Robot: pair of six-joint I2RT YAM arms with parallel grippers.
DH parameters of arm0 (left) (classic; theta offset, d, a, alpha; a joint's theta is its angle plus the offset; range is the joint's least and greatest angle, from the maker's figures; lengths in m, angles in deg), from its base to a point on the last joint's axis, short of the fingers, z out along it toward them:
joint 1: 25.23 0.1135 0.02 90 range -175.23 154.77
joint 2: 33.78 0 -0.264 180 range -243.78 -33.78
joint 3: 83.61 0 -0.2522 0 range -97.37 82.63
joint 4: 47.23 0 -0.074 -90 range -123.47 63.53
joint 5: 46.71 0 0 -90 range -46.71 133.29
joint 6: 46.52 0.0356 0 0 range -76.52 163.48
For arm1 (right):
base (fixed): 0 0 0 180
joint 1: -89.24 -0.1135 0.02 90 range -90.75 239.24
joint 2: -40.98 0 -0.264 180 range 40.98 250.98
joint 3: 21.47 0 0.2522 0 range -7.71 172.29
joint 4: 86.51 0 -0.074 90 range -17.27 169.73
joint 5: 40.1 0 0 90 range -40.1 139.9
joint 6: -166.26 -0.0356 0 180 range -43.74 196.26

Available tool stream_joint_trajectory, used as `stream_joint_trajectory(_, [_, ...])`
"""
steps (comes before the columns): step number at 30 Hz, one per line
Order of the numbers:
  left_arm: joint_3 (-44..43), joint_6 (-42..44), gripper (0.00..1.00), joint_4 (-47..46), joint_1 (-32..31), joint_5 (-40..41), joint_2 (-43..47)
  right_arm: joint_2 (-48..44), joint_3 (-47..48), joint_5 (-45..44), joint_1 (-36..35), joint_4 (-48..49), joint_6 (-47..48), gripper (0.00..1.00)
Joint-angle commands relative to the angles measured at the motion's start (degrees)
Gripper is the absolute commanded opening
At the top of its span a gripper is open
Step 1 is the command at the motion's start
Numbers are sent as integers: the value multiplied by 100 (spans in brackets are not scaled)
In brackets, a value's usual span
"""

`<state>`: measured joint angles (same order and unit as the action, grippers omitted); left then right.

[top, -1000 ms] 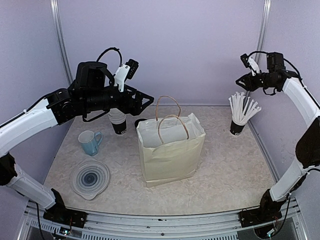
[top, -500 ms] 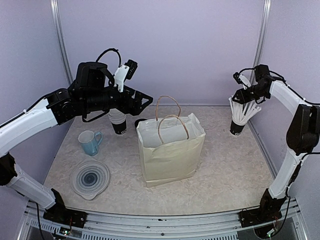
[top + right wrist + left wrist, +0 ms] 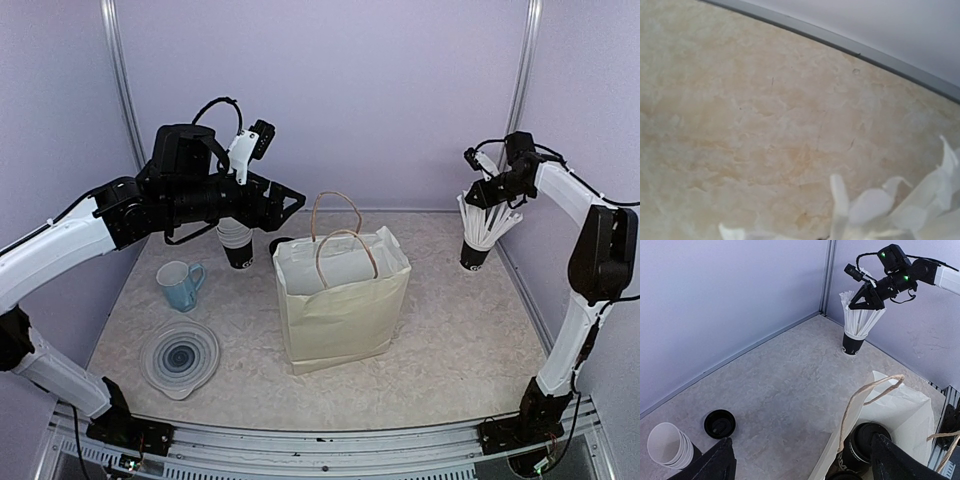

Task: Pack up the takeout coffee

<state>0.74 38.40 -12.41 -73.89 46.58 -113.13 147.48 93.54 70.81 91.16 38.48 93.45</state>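
The left hand is hovering wide open above the desk, just left of the paper bag, inside which a lidded black coffee cup is standing. The right hand is hanging at the tops of the white straws; whether it is gripping any, I cannot tell

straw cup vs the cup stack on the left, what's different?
Count: the straw cup is single; the cup stack is several cups nested.
Contents: the straw cup holds white straws fanning out; the cup stack's top cup is empty, white inside.
Place: the straw cup stands far right by the wall; the cup stack stands back left, near a loose black lid.
Shared: black, upright, lidless.
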Motion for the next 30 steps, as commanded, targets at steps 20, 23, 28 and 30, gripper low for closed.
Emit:
stream_joint_trajectory(20, [-160, 253, 91, 126, 140, 279, -118, -2080, 172, 1037, -176, -761, 499, 0])
stream_joint_trajectory(23, [-110, 234, 91, 133, 202, 451, -67, -2411, 142, 1998, -333, -888, 764, 0])
stream_joint_trajectory(28, [-37, 235, 92, 153, 325, 617, 18, -2871, 217, 3723, -368, -1015, 979, 0])
stream_joint_trajectory(30, [7, 221, 92, 147, 380, 646, 40, -3046, 207, 4552, -394, -985, 1015, 0])
